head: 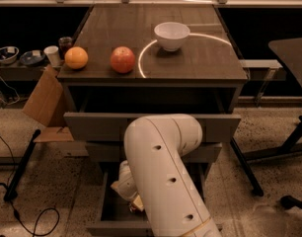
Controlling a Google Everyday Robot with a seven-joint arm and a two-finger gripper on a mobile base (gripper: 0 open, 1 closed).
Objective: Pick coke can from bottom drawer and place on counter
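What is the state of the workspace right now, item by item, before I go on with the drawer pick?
Surface: counter, dark wood with a bright curved reflection.
Job's things: bottom drawer open; coke can not clearly visible, hidden by the arm and gripper.
Clutter: white bowl, apple and orange on the counter.
Gripper: gripper down inside the bottom drawer, under the arm.
Cables: black cable looped on the floor at left.
Surroundings: cardboard box left of the cabinet; dark table at right.
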